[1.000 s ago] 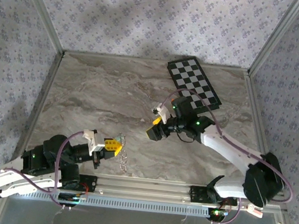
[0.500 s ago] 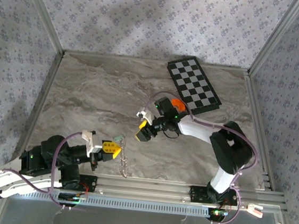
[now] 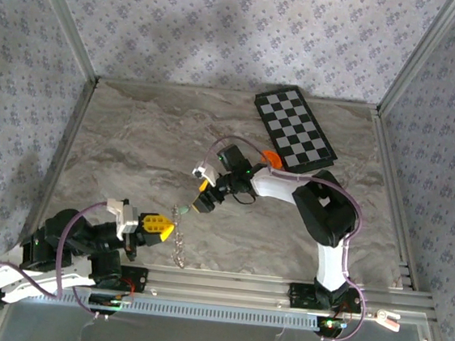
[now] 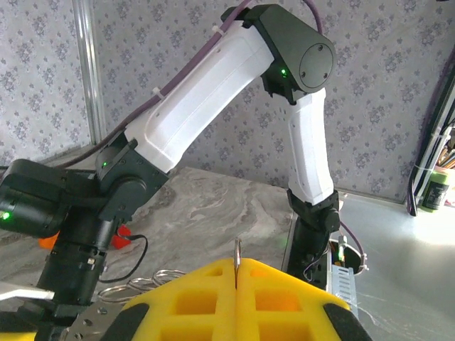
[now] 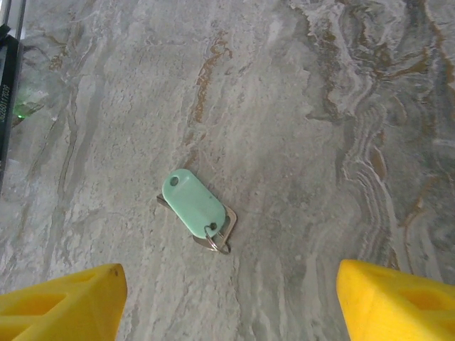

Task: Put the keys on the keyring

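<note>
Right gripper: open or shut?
Open. In the right wrist view the right gripper holds its fingers far apart; the keys lie free on the table.

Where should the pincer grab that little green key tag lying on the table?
Grip the green key tag across its narrow middle, straight down from above: it lies flat on the table, long sides bare, a small ring crowding one end.

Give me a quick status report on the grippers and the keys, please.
Left gripper shut on keyring. Right gripper open, poised over keys lying on table. Nothing between its fingers and keys.
</note>
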Tool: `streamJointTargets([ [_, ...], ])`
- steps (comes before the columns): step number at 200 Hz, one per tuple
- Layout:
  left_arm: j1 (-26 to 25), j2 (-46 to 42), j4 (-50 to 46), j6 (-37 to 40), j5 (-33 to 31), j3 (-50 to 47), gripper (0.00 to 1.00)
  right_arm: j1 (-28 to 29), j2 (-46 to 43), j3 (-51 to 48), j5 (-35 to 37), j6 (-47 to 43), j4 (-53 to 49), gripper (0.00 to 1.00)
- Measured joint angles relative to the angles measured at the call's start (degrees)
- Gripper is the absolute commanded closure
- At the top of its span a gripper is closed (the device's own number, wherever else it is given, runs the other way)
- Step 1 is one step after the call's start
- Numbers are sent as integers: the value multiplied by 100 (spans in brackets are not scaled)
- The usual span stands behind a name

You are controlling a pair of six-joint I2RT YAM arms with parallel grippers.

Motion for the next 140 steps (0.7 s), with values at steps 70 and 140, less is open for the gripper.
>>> streamJointTargets([
  [70,0,-164,-72,-35,0,0,100,186,404,494,157,-127,-433,38],
  [140,0,-372,-72,-59,0,-11,100,356,695,763,190,-444,-925,54],
])
